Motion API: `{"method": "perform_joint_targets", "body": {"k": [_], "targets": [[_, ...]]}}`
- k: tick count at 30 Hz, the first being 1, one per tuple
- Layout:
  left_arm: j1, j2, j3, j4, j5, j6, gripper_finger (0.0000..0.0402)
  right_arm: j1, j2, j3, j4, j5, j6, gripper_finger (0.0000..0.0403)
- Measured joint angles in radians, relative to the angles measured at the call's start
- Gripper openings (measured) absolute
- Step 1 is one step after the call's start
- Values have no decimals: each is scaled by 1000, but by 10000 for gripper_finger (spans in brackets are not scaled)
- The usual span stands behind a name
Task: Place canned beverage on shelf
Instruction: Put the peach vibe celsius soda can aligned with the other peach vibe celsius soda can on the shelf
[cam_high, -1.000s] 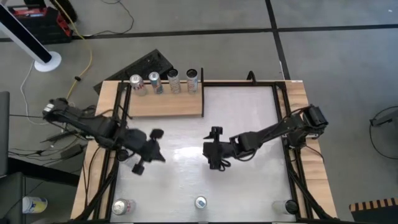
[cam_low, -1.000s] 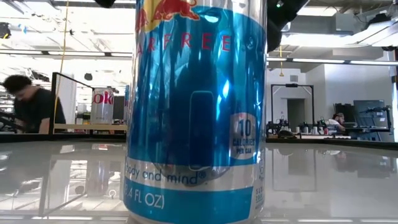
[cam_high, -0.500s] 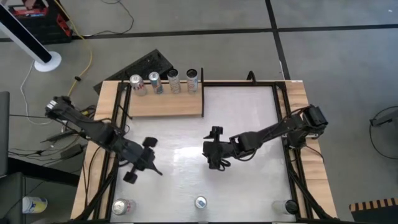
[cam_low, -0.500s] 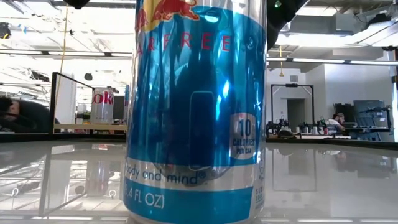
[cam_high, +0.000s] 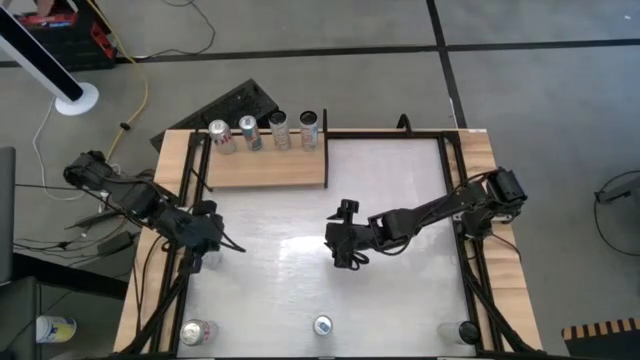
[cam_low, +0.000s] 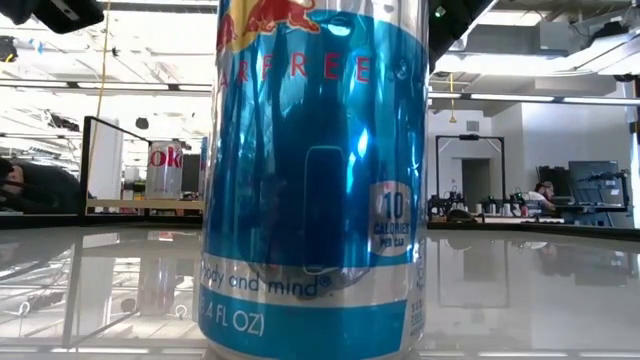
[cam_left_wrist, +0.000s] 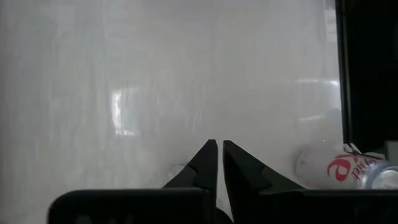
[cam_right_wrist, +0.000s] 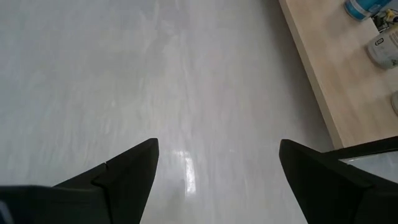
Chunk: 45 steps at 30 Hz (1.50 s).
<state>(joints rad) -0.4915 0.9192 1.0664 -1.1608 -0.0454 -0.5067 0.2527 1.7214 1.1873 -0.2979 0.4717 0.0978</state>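
The pale wood shelf (cam_high: 265, 166) lies at the table's far left, with several cans (cam_high: 264, 131) standing in a row along its far edge. It also shows in the right wrist view (cam_right_wrist: 336, 74). A blue can (cam_low: 315, 180) stands at the middle of the near edge (cam_high: 322, 325). A silver and red can (cam_high: 197, 332) sits at the near left corner and shows in the left wrist view (cam_left_wrist: 342, 171). My left gripper (cam_high: 206, 250) is shut and empty by the table's left edge (cam_left_wrist: 217, 144). My right gripper (cam_high: 345, 238) is open and empty over the table's middle (cam_right_wrist: 217, 165).
A third can (cam_high: 462, 330) stands at the near right corner. Dark frame rails (cam_high: 455, 190) run along both table sides. Bare white tabletop (cam_high: 300, 280) lies between the grippers and the near cans. A person (cam_low: 40, 185) shows in the room beyond.
My left gripper has drawn back from the table's middle left toward the left edge and has tipped down, its arm folding in. My right gripper has kept still. No can has moved.
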Motion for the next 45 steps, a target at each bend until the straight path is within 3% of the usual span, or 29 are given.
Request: {"method": "perform_joint_targets", "body": {"k": [5, 12, 24, 32, 45], "targets": [[0, -30, 0, -34, -9, -16, 57, 0, 0, 0, 0, 0, 4, 359], [0, -28, 0, -157, -10, -164, 143, 2, 0, 0, 0, 0, 7, 359], [0, -18, 0, -159, -28, -170, 263, 0, 0, 0, -1, 0, 7, 359], [0, -18, -60, -168, 22, -248, 290, 0, 0, 0, -2, 0, 7, 359], [0, -18, -89, -166, 78, -250, 293, 0, 0, 0, -5, 0, 0, 359]]}}
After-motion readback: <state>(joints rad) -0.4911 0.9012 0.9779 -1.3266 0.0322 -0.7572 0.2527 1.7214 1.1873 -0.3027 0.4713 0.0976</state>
